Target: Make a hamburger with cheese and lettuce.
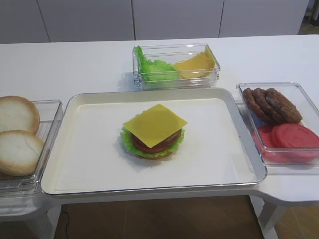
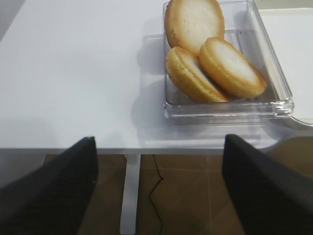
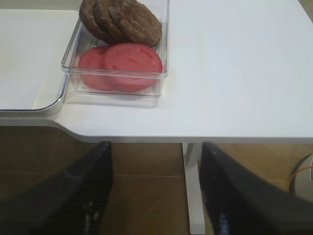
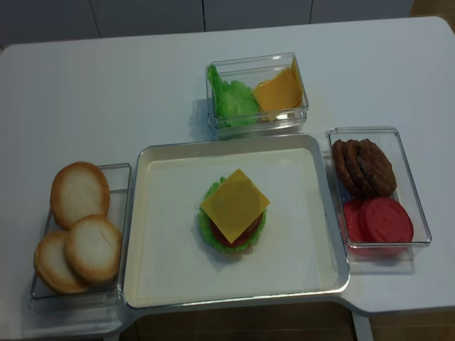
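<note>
The cheese (image 1: 155,124) is seated on the hamburger (image 1: 152,141); a top bun half (image 1: 19,152) from the left is judged next. Both the left gripper (image 2: 159,188) and right gripper (image 3: 155,188) are spread, nothing held.

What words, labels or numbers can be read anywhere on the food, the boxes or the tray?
None: no text, brand, number or sign shows in any view.
The hamburger, the cheese on top of it, the tray and the clear boxes are all unmarked.
</note>
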Motion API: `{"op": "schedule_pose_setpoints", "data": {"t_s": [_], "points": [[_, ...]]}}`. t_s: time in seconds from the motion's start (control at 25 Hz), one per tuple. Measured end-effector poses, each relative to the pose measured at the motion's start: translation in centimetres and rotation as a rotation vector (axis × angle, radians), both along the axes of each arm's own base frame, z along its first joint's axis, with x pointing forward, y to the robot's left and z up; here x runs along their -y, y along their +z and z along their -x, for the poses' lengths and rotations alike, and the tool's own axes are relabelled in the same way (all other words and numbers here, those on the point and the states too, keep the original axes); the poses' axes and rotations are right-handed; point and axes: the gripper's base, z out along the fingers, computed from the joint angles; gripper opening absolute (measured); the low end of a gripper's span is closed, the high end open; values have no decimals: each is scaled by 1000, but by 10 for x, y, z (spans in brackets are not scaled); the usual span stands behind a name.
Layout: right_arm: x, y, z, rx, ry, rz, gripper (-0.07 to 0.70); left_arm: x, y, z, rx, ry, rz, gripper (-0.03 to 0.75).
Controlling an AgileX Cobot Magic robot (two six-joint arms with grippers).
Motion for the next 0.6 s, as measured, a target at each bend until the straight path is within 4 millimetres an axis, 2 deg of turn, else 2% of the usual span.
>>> {"op": "schedule_pose_setpoints", "data": {"t_s": [0.6], "points": [[0,0,0,0,-1,-2,428,0,0,0,0,0,0,580]]}}
